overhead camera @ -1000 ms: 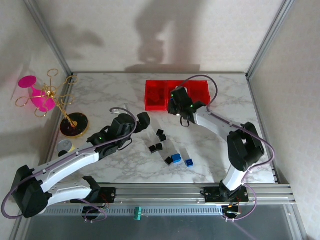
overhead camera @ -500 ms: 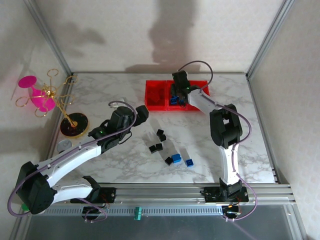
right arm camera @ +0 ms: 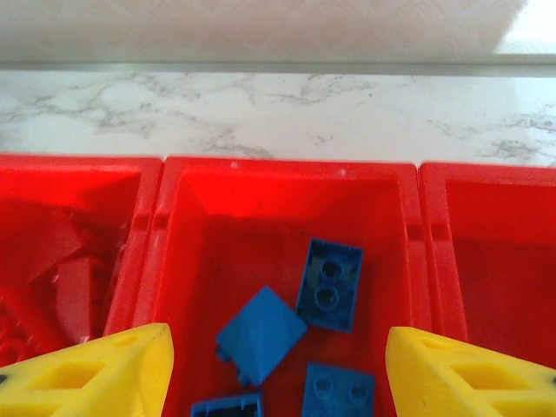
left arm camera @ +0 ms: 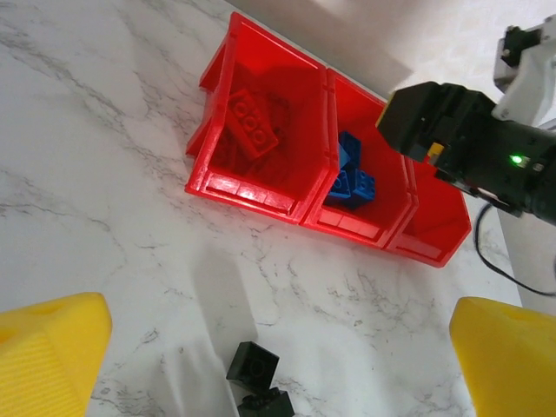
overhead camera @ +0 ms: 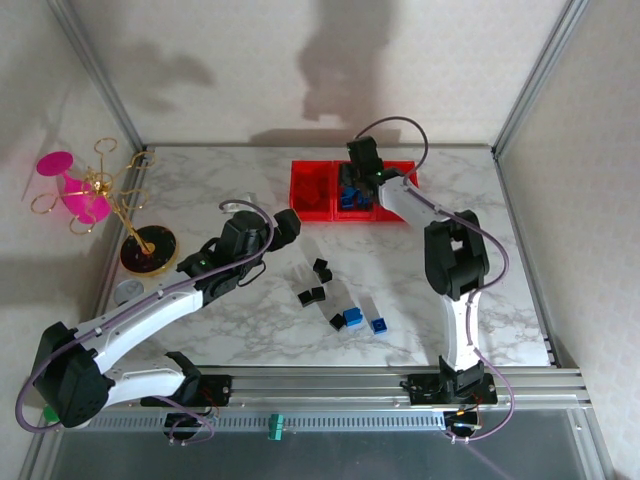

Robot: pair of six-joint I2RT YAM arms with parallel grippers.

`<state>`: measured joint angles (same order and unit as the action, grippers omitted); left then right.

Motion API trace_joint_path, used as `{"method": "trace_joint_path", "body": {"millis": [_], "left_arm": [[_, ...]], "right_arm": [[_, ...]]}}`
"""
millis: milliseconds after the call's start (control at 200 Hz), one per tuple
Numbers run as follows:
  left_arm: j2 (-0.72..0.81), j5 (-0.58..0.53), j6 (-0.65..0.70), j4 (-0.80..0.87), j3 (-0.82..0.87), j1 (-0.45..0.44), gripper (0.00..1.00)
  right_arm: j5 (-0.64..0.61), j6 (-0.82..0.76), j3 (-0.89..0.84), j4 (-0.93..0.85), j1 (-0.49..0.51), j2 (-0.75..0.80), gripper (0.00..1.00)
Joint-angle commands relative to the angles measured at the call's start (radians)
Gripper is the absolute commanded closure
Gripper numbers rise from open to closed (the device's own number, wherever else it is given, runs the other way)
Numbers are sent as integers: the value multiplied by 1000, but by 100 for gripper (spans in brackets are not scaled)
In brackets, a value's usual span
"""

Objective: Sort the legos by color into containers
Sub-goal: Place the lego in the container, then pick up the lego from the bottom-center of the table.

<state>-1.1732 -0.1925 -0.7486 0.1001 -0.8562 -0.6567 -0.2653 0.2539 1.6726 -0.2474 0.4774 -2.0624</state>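
The containers (overhead camera: pixel 322 212) are three joined red bins at the back of the table. My right gripper (overhead camera: pixel 352 188) hangs open over the middle bin (right arm camera: pixel 282 187), nothing between its yellow fingers (right arm camera: pixel 95 373); several blue legos (right arm camera: pixel 330 285) lie in that bin. Red legos (left arm camera: pixel 252 122) lie in the left bin (left arm camera: pixel 248 189). My left gripper (overhead camera: pixel 290 228) is open above the marble, its fingers (left arm camera: pixel 52 356) wide apart, black legos (left arm camera: pixel 254 363) on the table below it. More black legos (overhead camera: pixel 311 295) and two blue ones (overhead camera: pixel 353 317) lie mid-table.
A round black disc base with a gold wire stand (overhead camera: pixel 148 250) and a pink glass (overhead camera: pixel 75 190) sit at the far left. The right arm's body (left arm camera: pixel 469 139) covers part of the right bin (right arm camera: pixel 504 261). Metal frame posts border the table.
My right gripper has moved from just in front of the bins to over the middle bin and opened its jaws. The left gripper has shifted slightly toward the bins.
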Motion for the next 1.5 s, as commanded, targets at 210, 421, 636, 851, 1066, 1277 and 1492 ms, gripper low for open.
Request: {"method": "trace_joint_path", "body": {"millis": [210, 421, 636, 851, 1066, 1277, 1492], "left_arm": [[25, 50, 20, -11, 15, -41, 0], [47, 51, 15, 23, 46, -103, 0], [85, 51, -1, 61, 92, -156, 0], [127, 50, -60, 74, 164, -211, 0], [156, 40, -111, 52, 237, -242, 0], [158, 24, -142, 54, 264, -247, 1], [135, 3, -150, 54, 264, -247, 0]], "right_arm": [[129, 51, -253, -24, 50, 281, 28], [144, 69, -419, -92, 92, 434, 26], [128, 110, -553, -188, 163, 578, 24], [83, 200, -684, -294, 266, 690, 22], [108, 324, -841, -305, 369, 784, 20], [97, 415, -924, -331, 477, 830, 20], [106, 455, -967, -275, 513, 808, 23]]}}
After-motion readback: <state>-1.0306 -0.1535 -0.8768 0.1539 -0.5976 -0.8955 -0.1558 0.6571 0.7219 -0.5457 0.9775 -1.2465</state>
